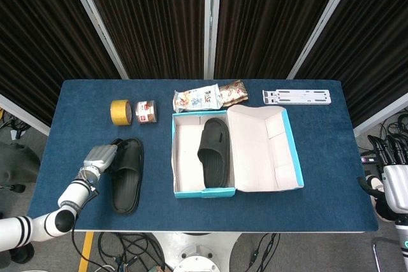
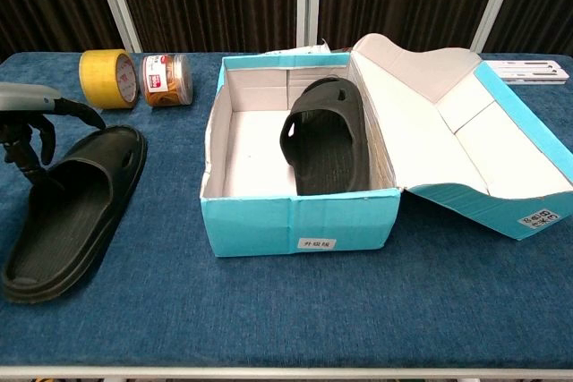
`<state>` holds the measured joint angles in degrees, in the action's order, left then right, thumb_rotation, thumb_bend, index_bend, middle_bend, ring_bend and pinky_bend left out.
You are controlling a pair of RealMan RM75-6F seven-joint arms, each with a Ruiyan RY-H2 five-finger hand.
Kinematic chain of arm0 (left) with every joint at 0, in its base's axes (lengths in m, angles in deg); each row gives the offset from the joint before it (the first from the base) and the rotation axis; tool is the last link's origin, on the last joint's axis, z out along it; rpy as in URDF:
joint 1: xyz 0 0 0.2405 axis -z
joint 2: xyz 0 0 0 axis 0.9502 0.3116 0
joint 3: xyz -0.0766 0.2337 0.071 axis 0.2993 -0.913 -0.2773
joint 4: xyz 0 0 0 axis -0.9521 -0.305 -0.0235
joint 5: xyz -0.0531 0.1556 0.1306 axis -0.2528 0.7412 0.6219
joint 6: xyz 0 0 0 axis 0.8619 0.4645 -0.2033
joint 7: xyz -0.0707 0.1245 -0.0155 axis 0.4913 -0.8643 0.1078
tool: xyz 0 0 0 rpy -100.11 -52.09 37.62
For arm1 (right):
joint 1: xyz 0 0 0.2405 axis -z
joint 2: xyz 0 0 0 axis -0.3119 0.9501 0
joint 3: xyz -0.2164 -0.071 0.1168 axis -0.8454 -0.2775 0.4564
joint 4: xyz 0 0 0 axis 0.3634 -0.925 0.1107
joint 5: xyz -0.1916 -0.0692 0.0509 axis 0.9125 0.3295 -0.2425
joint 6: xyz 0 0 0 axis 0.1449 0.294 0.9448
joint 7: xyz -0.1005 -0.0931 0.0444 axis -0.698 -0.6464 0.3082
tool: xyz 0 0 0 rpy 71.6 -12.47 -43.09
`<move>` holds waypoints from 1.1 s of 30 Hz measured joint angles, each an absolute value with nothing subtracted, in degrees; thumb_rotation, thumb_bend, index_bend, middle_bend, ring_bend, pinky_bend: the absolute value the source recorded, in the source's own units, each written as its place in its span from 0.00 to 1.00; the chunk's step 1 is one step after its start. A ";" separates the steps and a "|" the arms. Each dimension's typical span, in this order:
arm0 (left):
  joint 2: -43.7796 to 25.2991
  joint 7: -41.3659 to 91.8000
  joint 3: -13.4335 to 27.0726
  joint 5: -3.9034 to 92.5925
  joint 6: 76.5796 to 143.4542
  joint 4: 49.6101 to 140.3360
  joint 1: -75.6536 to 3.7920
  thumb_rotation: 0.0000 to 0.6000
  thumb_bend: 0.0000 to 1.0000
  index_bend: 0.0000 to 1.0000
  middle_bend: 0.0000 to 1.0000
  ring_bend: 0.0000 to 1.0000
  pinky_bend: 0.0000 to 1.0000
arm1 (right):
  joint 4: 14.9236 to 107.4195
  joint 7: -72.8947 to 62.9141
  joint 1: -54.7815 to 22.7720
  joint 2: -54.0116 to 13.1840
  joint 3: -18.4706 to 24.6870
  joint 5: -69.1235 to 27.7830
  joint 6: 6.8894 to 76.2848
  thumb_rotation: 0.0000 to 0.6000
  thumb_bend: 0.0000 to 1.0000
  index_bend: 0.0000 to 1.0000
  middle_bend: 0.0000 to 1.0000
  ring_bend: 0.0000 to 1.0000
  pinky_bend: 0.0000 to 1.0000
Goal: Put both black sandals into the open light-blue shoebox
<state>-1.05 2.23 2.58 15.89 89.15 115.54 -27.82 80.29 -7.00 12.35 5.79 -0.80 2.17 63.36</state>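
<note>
- One black sandal (image 1: 213,151) lies inside the open light-blue shoebox (image 1: 187,193), against its right wall. The second sandal (image 1: 127,174) lies on the blue tabletop (image 1: 319,208) near the left edge, left of the box.
- My left hand (image 1: 99,158) is at that sandal's left rim near the toe, fingers (image 2: 36,145) spread and curled down, gripping nothing yet.
- My right hand (image 1: 396,176) is off the right edge of the tabletop, holding nothing; fingers look apart.
- Step in hand, as I judge it: grasp the second sandal. Best to get fingers under the strap or over the side rim, close firmly, lift high enough to clear the box wall, and set it down in the free left half.
- Head view shows both hands and the layout; chest view shows only the left fingertips, but also the box wall height and the tape roll (image 2: 107,79) and jar (image 2: 167,78) behind.
</note>
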 measured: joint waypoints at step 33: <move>0.93 45.48 17.15 35.81 100.20 115.99 -36.27 1.00 0.10 0.49 0.45 0.71 0.84 | 79.98 -6.75 12.56 5.57 -0.75 2.19 64.07 1.00 0.11 0.01 0.13 0.02 0.11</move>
<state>0.93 45.48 17.15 35.81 100.20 115.99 -36.27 79.98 -6.75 12.56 5.57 -0.75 2.19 64.07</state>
